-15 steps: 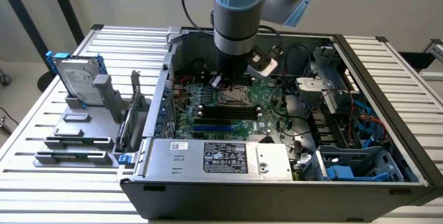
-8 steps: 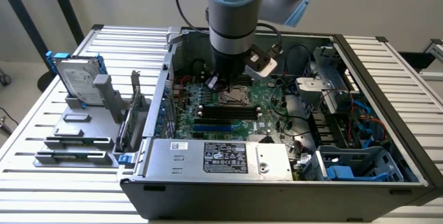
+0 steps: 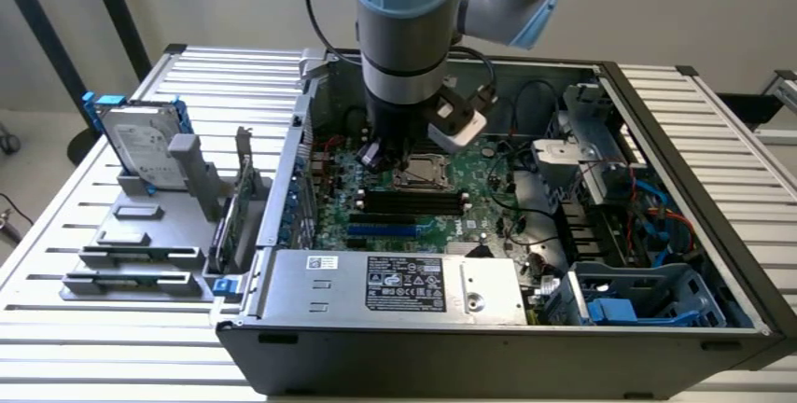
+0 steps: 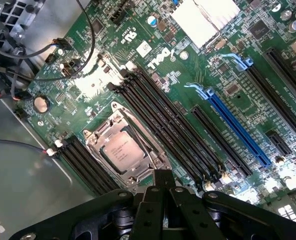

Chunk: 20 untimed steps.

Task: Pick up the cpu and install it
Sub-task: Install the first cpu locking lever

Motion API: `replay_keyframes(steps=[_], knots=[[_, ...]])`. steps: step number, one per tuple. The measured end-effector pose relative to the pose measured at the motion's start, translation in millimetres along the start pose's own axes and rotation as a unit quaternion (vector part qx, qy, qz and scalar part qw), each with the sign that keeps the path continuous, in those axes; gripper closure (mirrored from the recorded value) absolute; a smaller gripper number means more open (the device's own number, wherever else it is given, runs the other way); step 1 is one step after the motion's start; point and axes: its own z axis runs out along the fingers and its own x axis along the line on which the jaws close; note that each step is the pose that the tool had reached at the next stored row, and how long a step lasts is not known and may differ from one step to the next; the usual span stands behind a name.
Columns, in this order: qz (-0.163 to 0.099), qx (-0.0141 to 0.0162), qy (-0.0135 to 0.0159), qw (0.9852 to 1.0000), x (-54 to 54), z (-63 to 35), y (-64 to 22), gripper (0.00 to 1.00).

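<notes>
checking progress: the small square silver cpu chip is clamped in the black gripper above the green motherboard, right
Not quite. The small square silver cpu chip already sits in its metal-framed socket on the green motherboard. The black gripper is shut and empty just above it, as the wrist view shows.

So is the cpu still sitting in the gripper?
No, the cpu lies seated in the motherboard socket, and the gripper above it is shut and empty.

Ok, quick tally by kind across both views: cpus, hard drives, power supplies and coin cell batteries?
cpu, in the motherboard socket: 1
hard drive, on the stand outside the case: 1
power supply: 1
coin cell battery: 1
Total: 4
</notes>
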Motion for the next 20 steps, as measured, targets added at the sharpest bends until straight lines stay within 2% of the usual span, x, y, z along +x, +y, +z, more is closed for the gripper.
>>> replay_keyframes(steps=[3, 5, 11, 14, 16, 20], knots=[[0.006, -0.0008, 0.0009, 1.0000, -0.6, 2.5, 0.6, 0.89], [0.011, 0.0001, -0.0002, 0.9999, -1.1, 4.0, 0.8, 0.89], [0.022, 0.0072, -0.0073, 0.9997, -1.6, 7.6, 1.7, 0.89], [0.024, 0.0100, -0.0094, 0.9996, -1.6, 9.7, 1.5, 0.89], [0.025, 0.0116, -0.0095, 0.9996, -1.3, 11.3, 1.2, 0.89], [0.025, 0.0136, -0.0078, 0.9996, -0.4, 15.0, 0.3, 0.89]])
